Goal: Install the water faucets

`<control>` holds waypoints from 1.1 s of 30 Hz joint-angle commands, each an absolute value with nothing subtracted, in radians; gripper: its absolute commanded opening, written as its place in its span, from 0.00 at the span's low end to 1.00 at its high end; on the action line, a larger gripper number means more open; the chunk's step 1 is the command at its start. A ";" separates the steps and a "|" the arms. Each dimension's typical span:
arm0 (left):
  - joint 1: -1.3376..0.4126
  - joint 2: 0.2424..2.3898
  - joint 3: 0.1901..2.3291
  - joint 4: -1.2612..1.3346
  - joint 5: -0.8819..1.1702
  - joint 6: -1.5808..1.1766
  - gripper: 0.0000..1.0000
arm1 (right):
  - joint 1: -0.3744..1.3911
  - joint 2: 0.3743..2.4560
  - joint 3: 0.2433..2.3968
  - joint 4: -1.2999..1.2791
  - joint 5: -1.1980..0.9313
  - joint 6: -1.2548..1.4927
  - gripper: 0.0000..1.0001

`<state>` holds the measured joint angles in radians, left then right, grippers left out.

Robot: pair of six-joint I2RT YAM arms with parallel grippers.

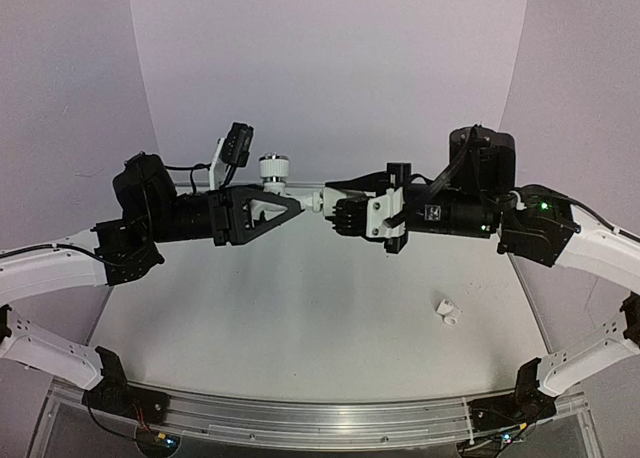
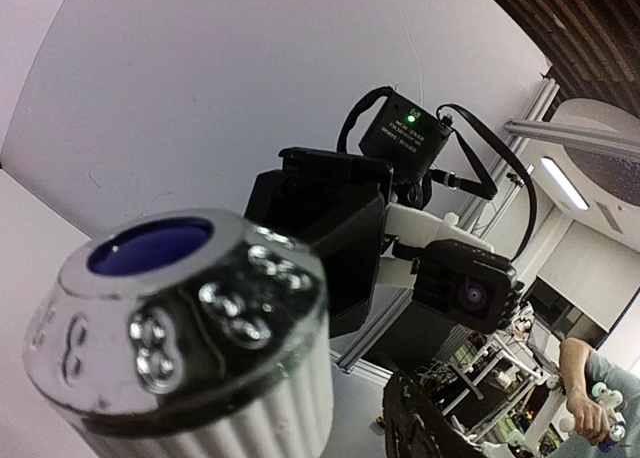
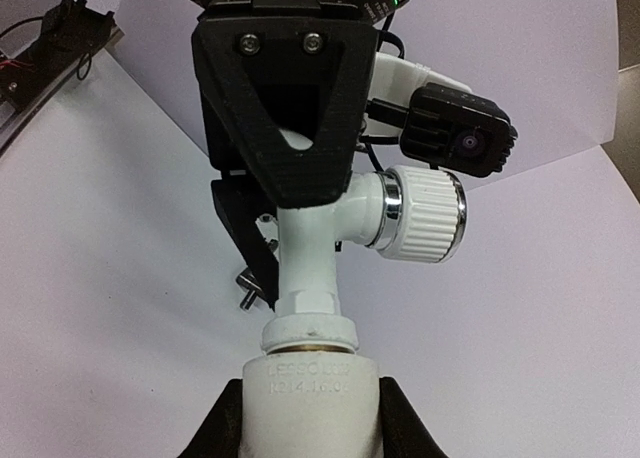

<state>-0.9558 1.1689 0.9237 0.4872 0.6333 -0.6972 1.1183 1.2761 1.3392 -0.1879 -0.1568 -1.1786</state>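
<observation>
Now left gripper [image 1: 268, 208] clamped on tap body [image 3: 312, 240], right gripper [image 1: 342, 214] clamped on tubular fitting [image 3: 312, 403]; tap lies straight ahead of right gripper, long axes in line, ends touching, mid-air; spare white part [image 1: 447, 313] on table [image 1: 300, 328] below right gripper

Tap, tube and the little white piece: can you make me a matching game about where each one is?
Things:
1. tap
2. tube
3. little white piece

Places:
A. lying on the table
B. held in the left gripper
C. held in the right gripper

Pairs: 1-B, 2-C, 3-A
</observation>
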 commanded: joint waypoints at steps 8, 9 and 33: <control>-0.961 1.125 0.994 0.388 0.685 -0.622 0.25 | 1.122 1.213 1.341 -0.164 -0.260 -1.190 0.00; -0.961 1.123 0.993 0.388 0.681 -0.628 0.25 | 1.122 1.212 1.341 -0.168 -0.260 -1.191 0.00; -0.960 1.149 1.004 0.425 0.674 -0.626 0.23 | 1.121 1.210 1.334 -0.211 -0.279 -1.178 0.00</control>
